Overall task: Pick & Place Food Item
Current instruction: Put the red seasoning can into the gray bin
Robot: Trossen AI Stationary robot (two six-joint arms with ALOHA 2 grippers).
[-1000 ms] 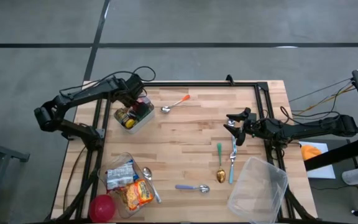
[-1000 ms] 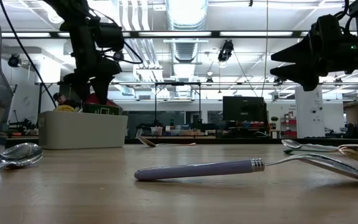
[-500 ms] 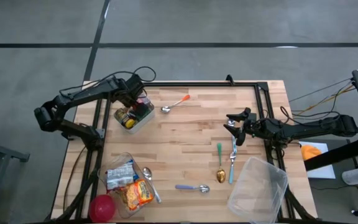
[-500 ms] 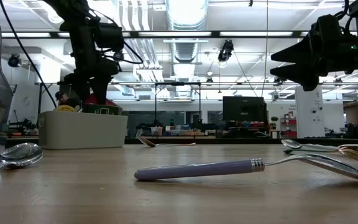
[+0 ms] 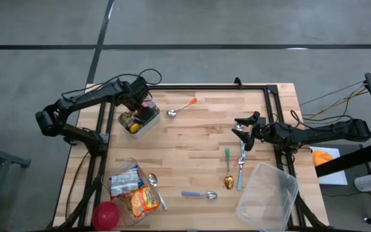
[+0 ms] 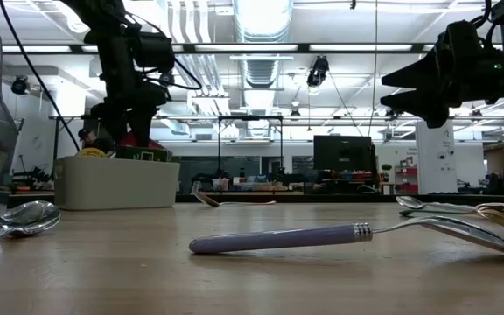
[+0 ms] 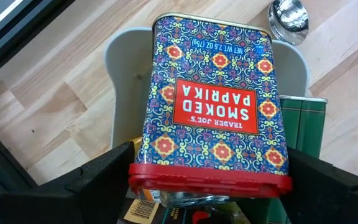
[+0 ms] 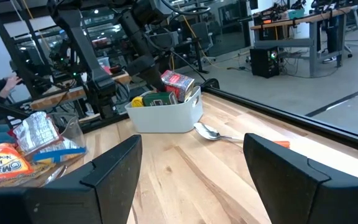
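A tin of smoked paprika [image 7: 213, 106], patterned blue with a red lid, stands tilted in the white bin [image 5: 138, 121] at the table's far left. My left gripper [image 7: 210, 186] is above the bin, shut on the tin's lid end. The right wrist view shows the tin [image 8: 178, 84] sticking out above the bin's rim. A green tin [image 7: 303, 121] and other packs lie in the bin beside it. My right gripper [image 5: 242, 129] hangs open over the table's right half, pointing level, with nothing between its fingers. My left gripper pinches the paprika tin between its two fingers, one on each narrow side at the red lid end [image 7: 143, 171]. The fingers come steeply from above. The tin is tilted, its other end [image 7: 210, 28] down in the bin; whether that end rests on anything is hidden.
Spoons lie about: an orange-handled one [image 5: 181, 107] by the bin, a green-handled gold one [image 5: 228, 182] and a purple one [image 5: 199, 194]. A clear tub [image 5: 268, 196] stands near right. Another clear tub with snack packs [image 5: 131, 190] and a red ball [image 5: 106, 214] are near left.
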